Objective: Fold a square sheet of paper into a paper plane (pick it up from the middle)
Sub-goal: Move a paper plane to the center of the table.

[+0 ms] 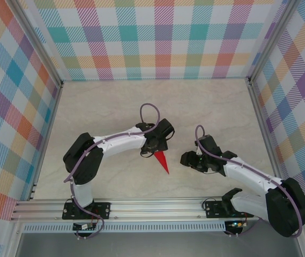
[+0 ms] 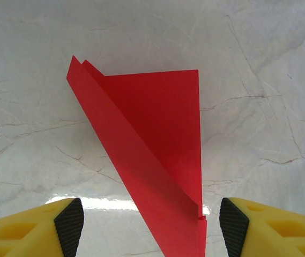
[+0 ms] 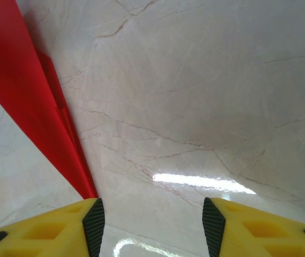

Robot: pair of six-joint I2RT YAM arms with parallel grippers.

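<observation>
The square sheet of paper lies folded into a slim red paper plane (image 1: 162,162) on the marble table, its sharp nose pointing toward the near edge. My left gripper (image 1: 152,149) hovers over the plane's wide tail end. In the left wrist view the paper plane (image 2: 152,144) runs down between the fingertips (image 2: 71,225), and my left gripper (image 2: 151,225) is open, with both pads clear of the paper. My right gripper (image 1: 187,159) stands open just right of the plane. In the right wrist view the plane (image 3: 29,101) lies left of my right gripper (image 3: 152,227), which has nothing between its pads.
Bare marble table (image 1: 206,112) stretches behind and to both sides of the arms. Checked walls (image 1: 157,37) enclose the back and sides. An aluminium rail (image 1: 152,206) runs along the near edge.
</observation>
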